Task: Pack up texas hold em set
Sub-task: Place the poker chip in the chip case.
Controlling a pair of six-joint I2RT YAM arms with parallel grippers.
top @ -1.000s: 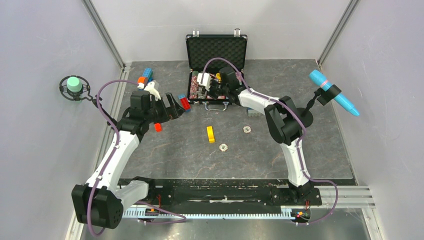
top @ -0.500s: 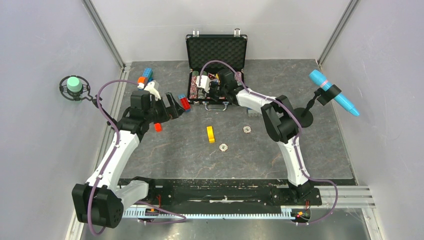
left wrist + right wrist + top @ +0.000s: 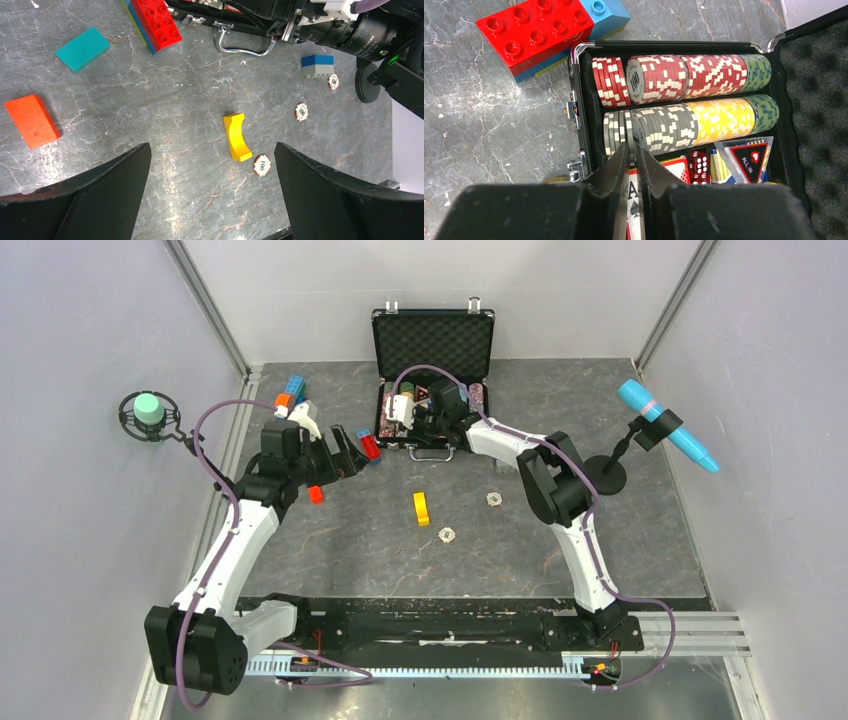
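Observation:
The black briefcase (image 3: pixel 433 340) stands open at the back, its grey foam lid up. In the right wrist view its base (image 3: pixel 581 100) holds rows of red (image 3: pixel 674 77), grey (image 3: pixel 669 127) and yellow chips, cards and dice. My right gripper (image 3: pixel 635 142) (image 3: pixel 405 408) is shut on a grey chip held on edge at the left end of the grey row. My left gripper (image 3: pixel 212 190) (image 3: pixel 350 450) is open and empty above the table. Loose pale-edged chips (image 3: pixel 262 165) (image 3: pixel 301 111) (image 3: pixel 333 81) lie on the table; two of them show from above (image 3: pixel 494 499) (image 3: pixel 447 534).
A yellow block (image 3: pixel 237 136) lies mid-table. A red and blue brick (image 3: pixel 156 22) sits by the case's left corner. An orange block (image 3: pixel 31 121), a teal block (image 3: pixel 82 48) and a blue-grey brick (image 3: pixel 317 65) lie around. A blue object on a stand (image 3: pixel 665 425) is at the right.
My right gripper has moved down to the left end of the chip rows. My left arm has not moved.

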